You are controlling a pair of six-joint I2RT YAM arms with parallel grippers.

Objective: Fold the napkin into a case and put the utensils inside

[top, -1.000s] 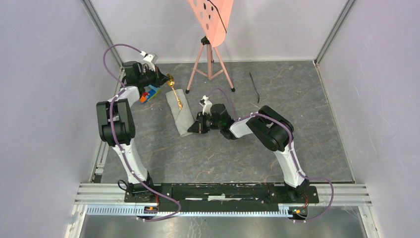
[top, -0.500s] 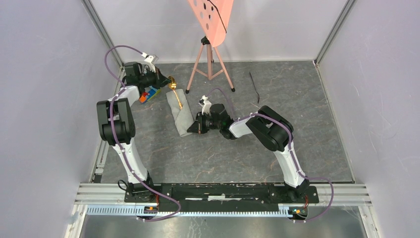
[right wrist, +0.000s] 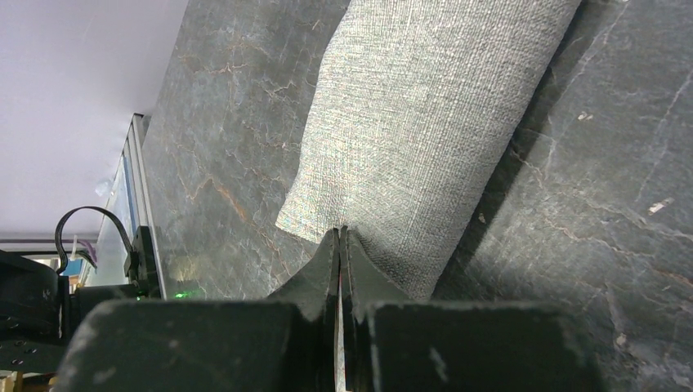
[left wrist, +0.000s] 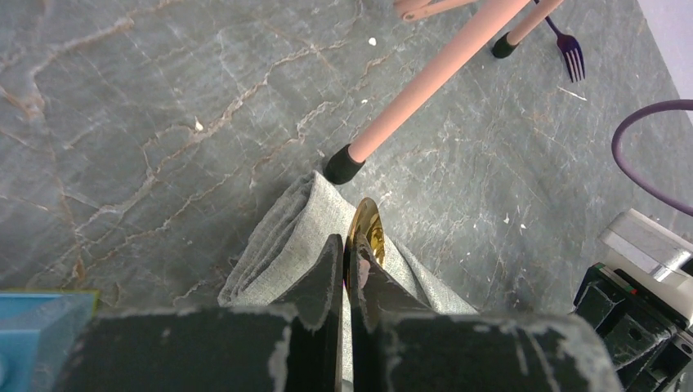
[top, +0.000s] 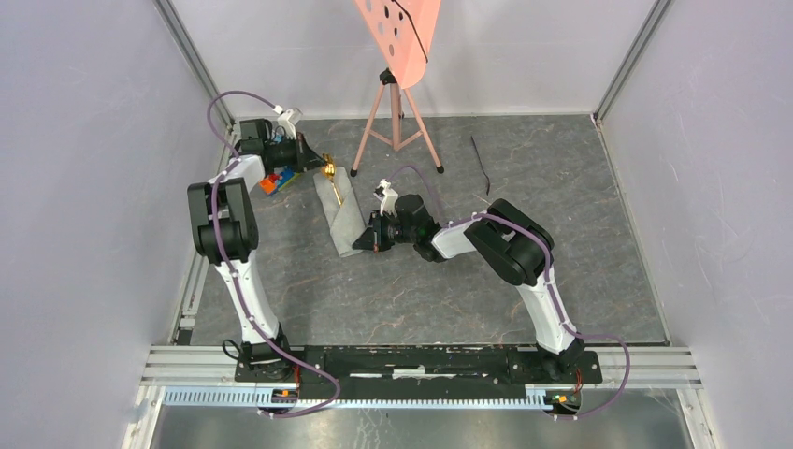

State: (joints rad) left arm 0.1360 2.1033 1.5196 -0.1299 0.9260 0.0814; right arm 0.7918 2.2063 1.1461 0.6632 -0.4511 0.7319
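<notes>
Spoon (left wrist: 364,231) slid further into case (top: 344,223), left jaws pinching it; right wrist shows right jaws pinching case's edge.

One cloth case (top: 344,220); one gold spoon (left wrist: 364,231); one fork (left wrist: 574,57); one tripod (top: 396,112); one block cluster (top: 276,181).

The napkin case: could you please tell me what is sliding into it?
The gold spoon is sliding into the case, its bowl in the left gripper. The inside is hidden.
</notes>
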